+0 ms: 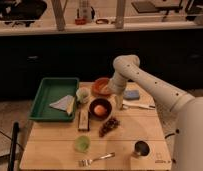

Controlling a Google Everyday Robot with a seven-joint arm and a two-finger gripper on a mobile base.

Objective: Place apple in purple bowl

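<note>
The apple (99, 108), small and orange-red, lies inside the purple bowl (93, 104), which is nearly black and stands in the middle of the wooden table. My gripper (118, 102) hangs from the white arm just to the right of the bowl's rim, low over the table. It is beside the bowl, not over the apple.
An orange bowl (101, 86) stands behind the purple one. A green tray (45, 102) holding a pale cloth is at the left. Pale green cups (83, 94) (82, 144), dark grapes (110, 125), a snack bar (83, 120), a fork (97, 159), a blue sponge (131, 94), a white utensil (137, 105) and a dark metal cup (141, 148) are spread around.
</note>
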